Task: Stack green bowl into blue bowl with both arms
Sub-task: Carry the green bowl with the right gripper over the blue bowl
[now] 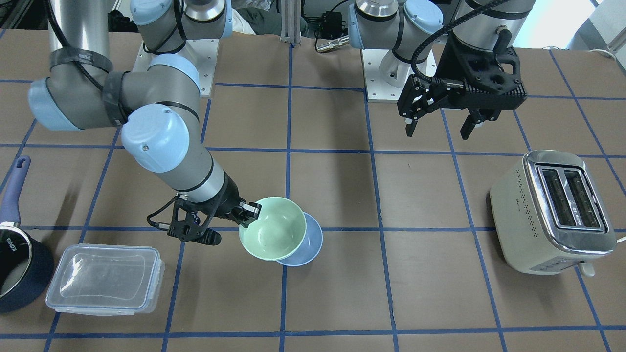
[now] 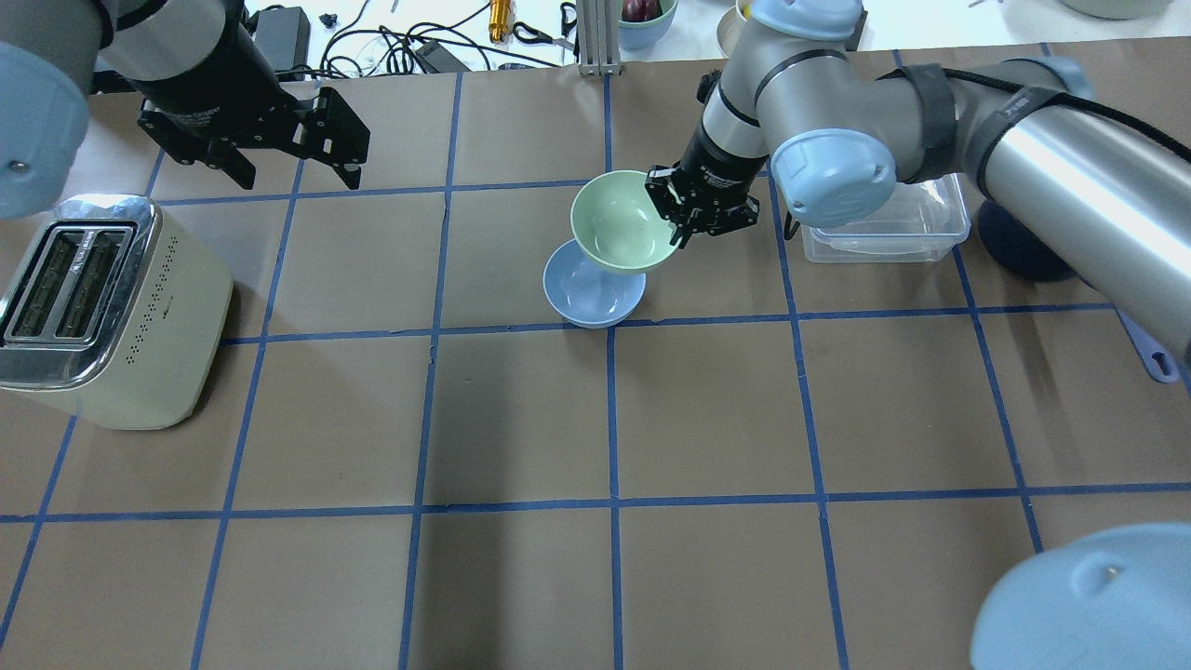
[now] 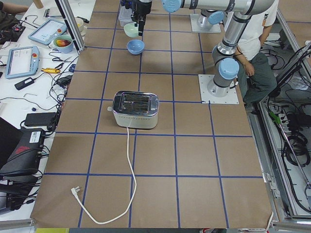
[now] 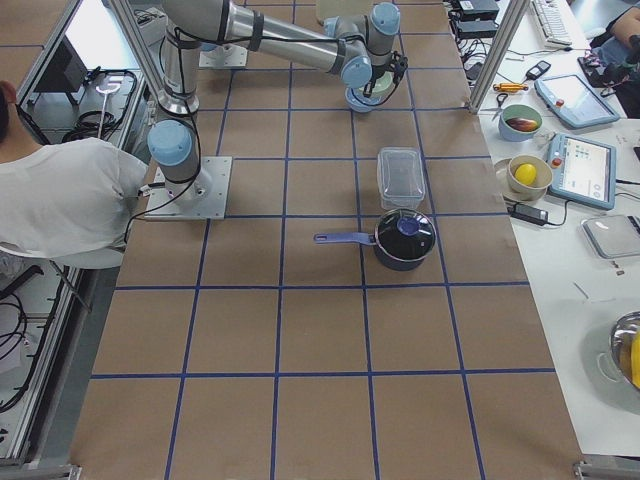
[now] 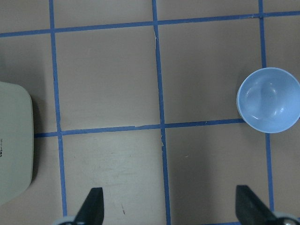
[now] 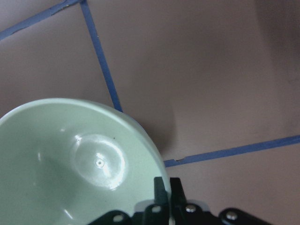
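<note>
My right gripper [image 1: 249, 212] is shut on the rim of the mint-green bowl [image 1: 271, 227] and holds it raised and slightly tilted. In the front view it overlaps the edge of the pale blue bowl [image 1: 310, 244], which sits on the table. In the overhead view the green bowl [image 2: 619, 223] hangs just beyond the blue bowl [image 2: 586, 293], with the right gripper [image 2: 677, 219] on its right rim. The right wrist view shows the green bowl [image 6: 79, 164] pinched by the right gripper [image 6: 168, 187]. My left gripper [image 1: 437, 124] is open and empty, high above the table; its wrist view shows the blue bowl [image 5: 268, 100] at the right.
A cream toaster [image 1: 552, 210] stands on the robot's left side, its cord trailing over the table [image 3: 127, 160]. A clear lidded plastic container [image 1: 105, 278] and a dark navy saucepan [image 1: 19, 264] stand on the robot's right side, near the right arm.
</note>
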